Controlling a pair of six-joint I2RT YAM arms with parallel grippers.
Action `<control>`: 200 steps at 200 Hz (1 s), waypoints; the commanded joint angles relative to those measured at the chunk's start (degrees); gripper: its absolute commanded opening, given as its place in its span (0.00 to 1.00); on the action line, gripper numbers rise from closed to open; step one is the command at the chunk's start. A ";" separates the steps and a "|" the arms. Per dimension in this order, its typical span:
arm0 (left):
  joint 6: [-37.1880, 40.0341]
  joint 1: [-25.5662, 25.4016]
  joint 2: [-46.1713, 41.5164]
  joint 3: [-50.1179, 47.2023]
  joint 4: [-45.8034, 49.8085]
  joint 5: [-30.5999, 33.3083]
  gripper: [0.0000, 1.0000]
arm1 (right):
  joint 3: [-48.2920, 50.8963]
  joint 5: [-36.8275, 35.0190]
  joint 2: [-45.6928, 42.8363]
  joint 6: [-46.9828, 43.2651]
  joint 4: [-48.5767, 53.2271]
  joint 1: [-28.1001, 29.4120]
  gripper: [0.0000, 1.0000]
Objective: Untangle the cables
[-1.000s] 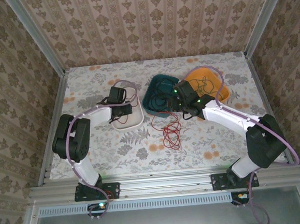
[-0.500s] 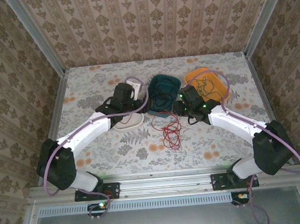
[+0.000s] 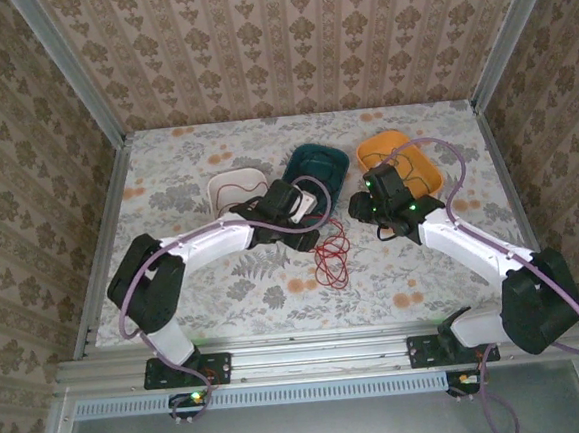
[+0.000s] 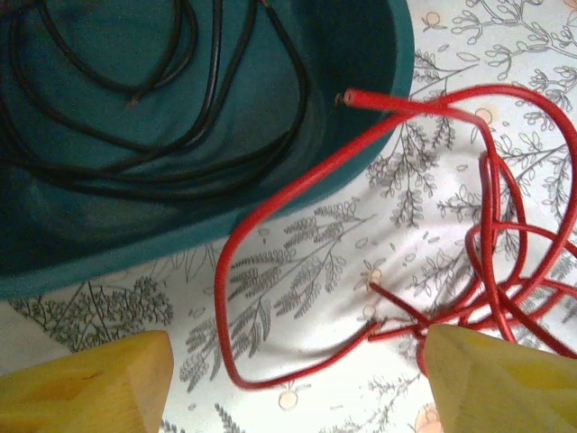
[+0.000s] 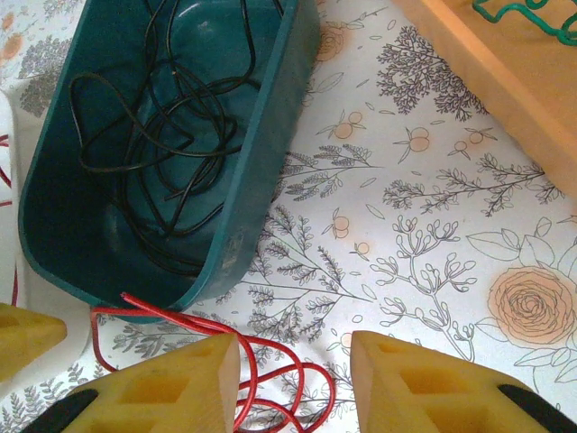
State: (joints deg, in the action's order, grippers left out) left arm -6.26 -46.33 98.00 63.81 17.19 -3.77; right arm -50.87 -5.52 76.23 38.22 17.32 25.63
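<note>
The thin red looped cable (image 3: 330, 263) lies on the floral tabletop (image 5: 406, 225) just beside the teal plastic tray (image 5: 261, 171), one cut end at its rim. Black cables (image 5: 149, 135) coil inside the tray. The left gripper (image 4: 293, 388) is spread wide over the red loops and holds nothing. The right gripper (image 5: 293, 388) stands near the tray, fingers apart and empty. The frame edge cuts off the green cable (image 5: 518, 13) in the neighbouring orange tray (image 5: 487, 72).

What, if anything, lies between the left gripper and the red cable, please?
Nothing visible does. The left gripper hangs open right above the red cable, which lies loose on the table. The teal tray sits just beyond, beside the cable's end, not in the way.
</note>
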 commanded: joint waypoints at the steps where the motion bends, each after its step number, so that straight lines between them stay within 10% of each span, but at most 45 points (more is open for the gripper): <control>1: 2.39 -1.05 2.73 2.71 1.59 5.44 0.70 | 1.13 -0.11 -1.28 1.07 0.61 -0.40 0.39; 47: 2.12 -3.27 8.13 7.59 5.82 12.76 0.56 | 1.89 -0.11 -2.37 0.89 0.61 -0.55 0.39; 85: 4.57 -5.91 6.09 7.92 4.44 14.31 0.00 | 2.76 -1.29 -3.72 1.36 0.59 -0.67 0.39; 200: 3.77 -4.68 -22.94 3.62 -12.85 8.17 0.00 | 5.96 -6.66 -9.19 3.30 -1.03 -3.10 0.38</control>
State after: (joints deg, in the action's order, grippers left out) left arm -1.72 -52.69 76.55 65.98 6.68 7.16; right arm -45.98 -8.86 69.01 39.77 16.80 23.11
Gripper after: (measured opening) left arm 0.050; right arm 0.383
